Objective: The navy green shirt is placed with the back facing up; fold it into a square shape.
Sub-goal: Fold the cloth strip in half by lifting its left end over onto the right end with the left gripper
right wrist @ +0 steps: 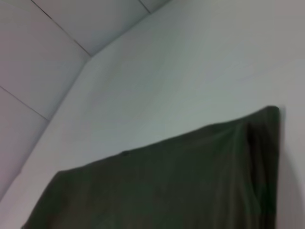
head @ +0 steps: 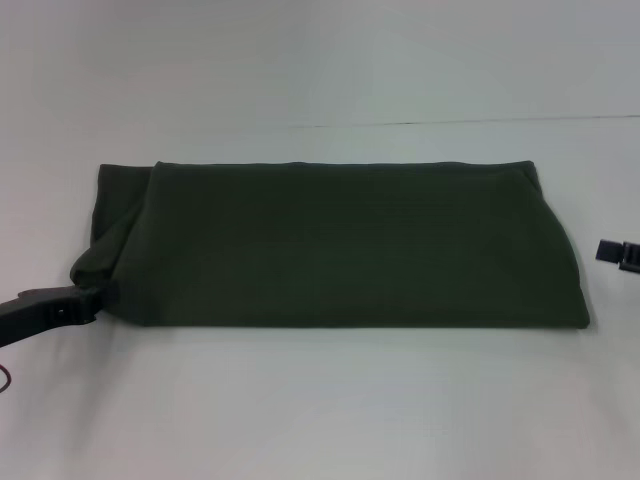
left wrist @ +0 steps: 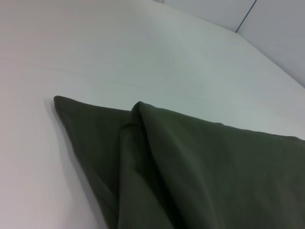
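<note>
The navy green shirt [head: 340, 245] lies on the white table as a long, flat band running left to right, plain side up. Its left front corner is bunched and lifted slightly where my left gripper [head: 92, 300] is shut on it. The left wrist view shows that raised fold of shirt [left wrist: 200, 176] close up. My right gripper [head: 612, 253] hovers at the right edge of the head view, a short way off the shirt's right end and apart from it. In the right wrist view the right end of the shirt [right wrist: 167, 191] lies flat.
The white table [head: 320, 410] spreads around the shirt on all sides, with a seam line [head: 450, 122] across its far part. Wall panels [right wrist: 43, 57] stand beyond the table.
</note>
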Available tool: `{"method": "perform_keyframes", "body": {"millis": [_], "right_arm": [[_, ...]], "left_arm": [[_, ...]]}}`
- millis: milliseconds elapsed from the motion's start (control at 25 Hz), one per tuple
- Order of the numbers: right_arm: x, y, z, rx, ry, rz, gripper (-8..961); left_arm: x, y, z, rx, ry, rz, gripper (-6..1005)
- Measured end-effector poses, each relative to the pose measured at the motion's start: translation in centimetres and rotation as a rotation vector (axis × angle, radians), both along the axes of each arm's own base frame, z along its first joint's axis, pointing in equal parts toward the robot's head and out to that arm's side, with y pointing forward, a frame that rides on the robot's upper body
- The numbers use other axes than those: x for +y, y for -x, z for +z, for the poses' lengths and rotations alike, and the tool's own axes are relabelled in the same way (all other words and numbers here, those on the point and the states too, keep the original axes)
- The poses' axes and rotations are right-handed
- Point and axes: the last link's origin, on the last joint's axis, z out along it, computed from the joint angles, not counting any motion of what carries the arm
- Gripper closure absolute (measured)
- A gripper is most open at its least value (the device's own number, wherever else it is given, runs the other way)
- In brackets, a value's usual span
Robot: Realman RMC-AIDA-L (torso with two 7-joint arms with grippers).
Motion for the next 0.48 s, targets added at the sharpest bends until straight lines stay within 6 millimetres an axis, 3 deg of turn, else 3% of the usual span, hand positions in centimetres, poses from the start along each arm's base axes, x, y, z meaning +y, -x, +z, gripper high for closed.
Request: {"method": "perform_keyframes", "body": {"millis": [480], "right_arm": [[-0.4,-0.2,-2.0,-0.018,0.100,-0.036,244]], "left_arm": [[0.1,-0.1,0.0,-0.001,0.000,0.000,1002]]}}
